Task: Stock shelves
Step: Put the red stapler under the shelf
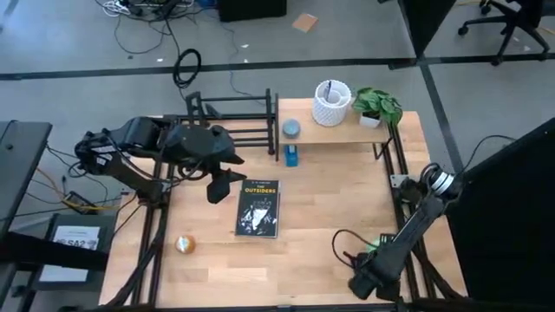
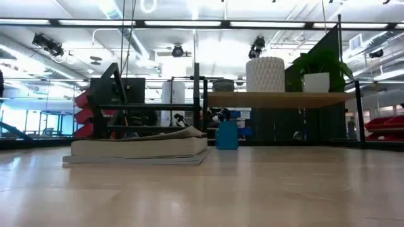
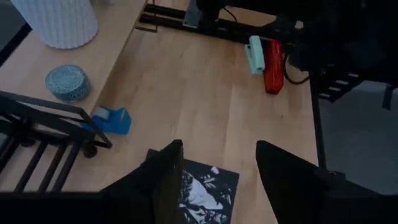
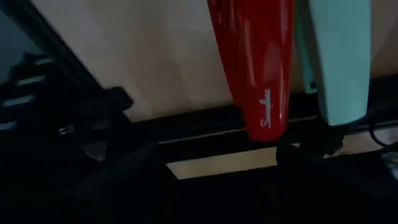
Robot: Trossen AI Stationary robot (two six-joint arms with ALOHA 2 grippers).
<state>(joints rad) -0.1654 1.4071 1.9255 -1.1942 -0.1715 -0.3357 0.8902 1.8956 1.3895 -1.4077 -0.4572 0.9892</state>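
High view: your left gripper (image 1: 218,184) hangs over the tabletop (image 1: 329,208), just left of the far end of the book (image 1: 258,208). The book lies flat with its long axis running near to far. The black rack (image 1: 234,121) sits at the far left, the wooden shelf (image 1: 347,130) at the far right, already holding a white vase (image 1: 332,102), a potted plant (image 1: 376,107) and a small round tin (image 1: 291,128). A blue tape dispenser (image 1: 292,156) lies on the table between shelf and book; an orange ball (image 1: 185,244) rests at the near left. Your right arm reaches down at the near right corner.

Low view: the book (image 2: 136,149) lies in front of the rack (image 2: 148,110), the dispenser (image 2: 226,134) just right of it.

Left wrist view: the fingers (image 3: 168,168) are spread, nothing between them, the book's corner (image 3: 202,190) below the gap.

Right wrist view: a red stapler (image 4: 255,68) and a mint-green one (image 4: 336,56) fill the frame; you cannot tell the right gripper's state.

Judgement: the left arm is much the nearer; the book lies just right of and below its gripper, the rack directly beyond.
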